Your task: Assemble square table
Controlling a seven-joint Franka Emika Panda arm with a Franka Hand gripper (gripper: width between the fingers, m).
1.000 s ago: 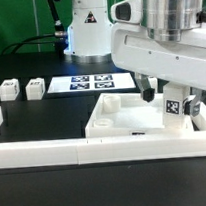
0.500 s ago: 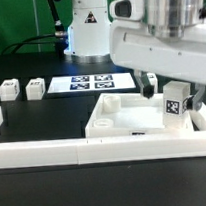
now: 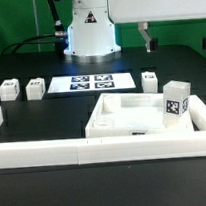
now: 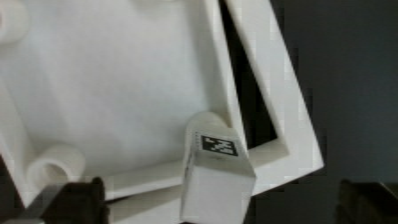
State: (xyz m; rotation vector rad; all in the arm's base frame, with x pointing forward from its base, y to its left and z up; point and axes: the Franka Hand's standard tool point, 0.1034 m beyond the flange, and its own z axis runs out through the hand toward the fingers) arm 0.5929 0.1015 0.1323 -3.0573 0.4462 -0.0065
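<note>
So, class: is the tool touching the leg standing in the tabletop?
Apart. The exterior view shows the tool hanging well above the leg, with clear space between.

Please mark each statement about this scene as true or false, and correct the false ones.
1. A white tagged leg stands upright at a corner of the white square tray-like tabletop. True.
2. The gripper grips this leg. False: it hangs open above, holding nothing.
3. Three other small white legs stand on the black table. True.
4. The marker board lies inside the tabletop. False: it lies on the table behind it.
</note>
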